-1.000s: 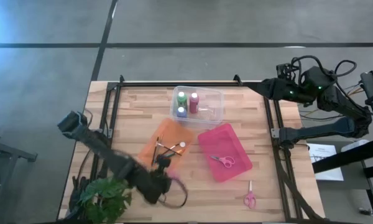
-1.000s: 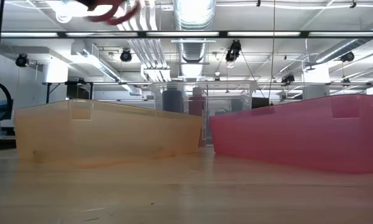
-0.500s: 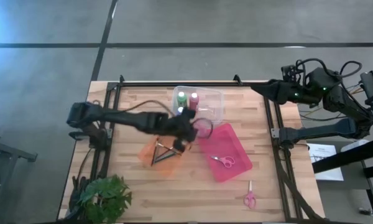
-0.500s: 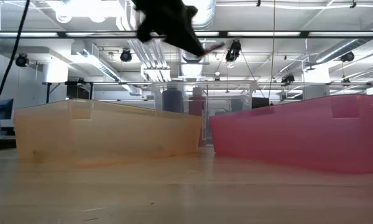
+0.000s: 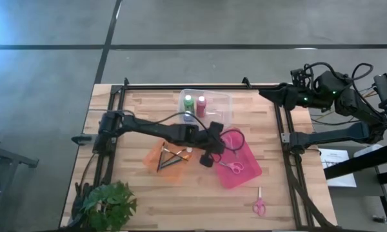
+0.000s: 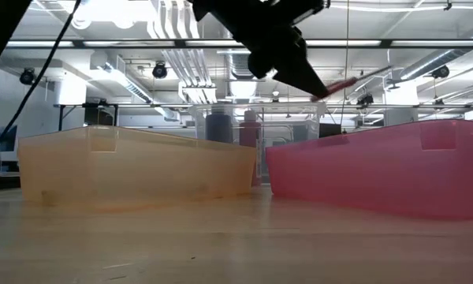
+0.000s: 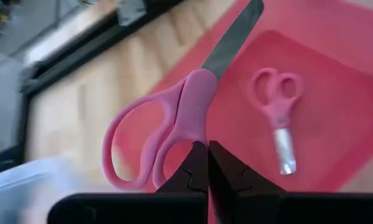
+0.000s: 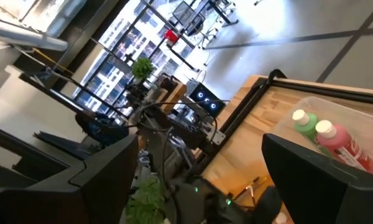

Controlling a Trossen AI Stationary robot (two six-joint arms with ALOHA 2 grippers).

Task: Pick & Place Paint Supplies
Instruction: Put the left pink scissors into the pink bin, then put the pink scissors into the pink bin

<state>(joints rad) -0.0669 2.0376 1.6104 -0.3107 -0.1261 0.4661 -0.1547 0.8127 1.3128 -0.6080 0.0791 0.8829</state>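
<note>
Paint bottles: green-bodied one [image 5: 188,102] and pink-red one [image 5: 200,104], both white-capped, stand upright side by side in the clear plastic bin [image 5: 223,111] at the far middle of the wooden desk [image 5: 135,109]; a third bottle sits just in front of them, mostly hidden by the left arm.
Paintbrushes: a few thin dark-handled ones [image 5: 172,154] lie crossed in the translucent orange tray [image 5: 156,154], near the desk's middle.
Left pincer [image 5: 214,154]: reaching across over the gap between the orange tray and the pink tray [image 5: 245,169], clamped on big pink-handled scissors [image 7: 174,124] — gripped at the handle loops, grey blade pointing away over the pink tray.
Pink tray: holds small pink scissors [image 5: 231,166] lying flat on its floor.
Loose scissors: another small pink pair [image 5: 258,205] lies on the desk near the front right corner.
Right pincer: pulled back off the desk's far right edge; the fingers are apart.
Plant: green leafy thing [image 5: 109,203] at the front left corner.
</note>
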